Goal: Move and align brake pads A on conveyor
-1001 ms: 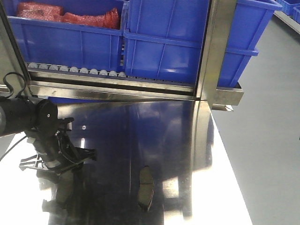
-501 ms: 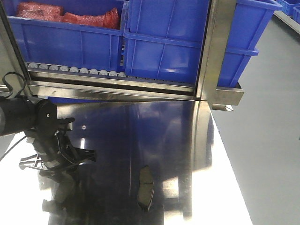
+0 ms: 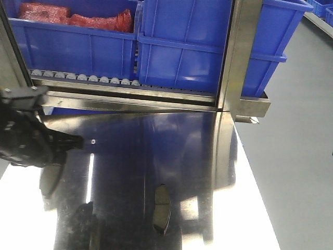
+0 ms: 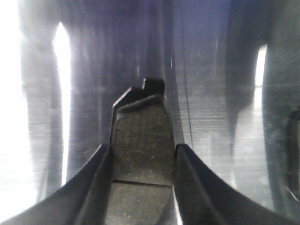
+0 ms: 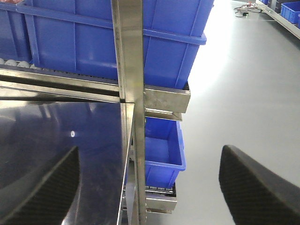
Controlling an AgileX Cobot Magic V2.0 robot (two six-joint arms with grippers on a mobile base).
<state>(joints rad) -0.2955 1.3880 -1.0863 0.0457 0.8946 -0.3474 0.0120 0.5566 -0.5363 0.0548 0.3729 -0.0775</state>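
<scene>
No text, label, brand or number is legible anywhere.

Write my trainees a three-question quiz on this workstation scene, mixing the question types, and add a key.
1. True or false: the left hand grips a brake pad.
2. What does the right hand hold? A) a pad B) a bin C) nothing
3. Fill in: the loose pad lies on the steel ____.
Key: 1 true; 2 C; 3 table.
</scene>
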